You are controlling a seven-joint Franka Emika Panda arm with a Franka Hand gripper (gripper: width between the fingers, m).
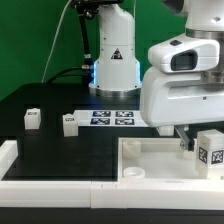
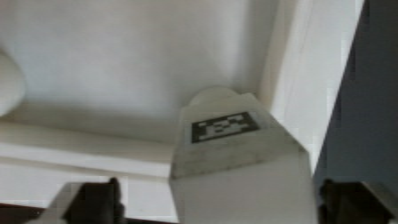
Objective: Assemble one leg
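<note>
Black table [image 1: 40,145] carries two loose legs [image 1: 32,117] [image 1: 69,123], marker board [image 1: 112,118], white tray-like part [image 1: 150,160]
</note>
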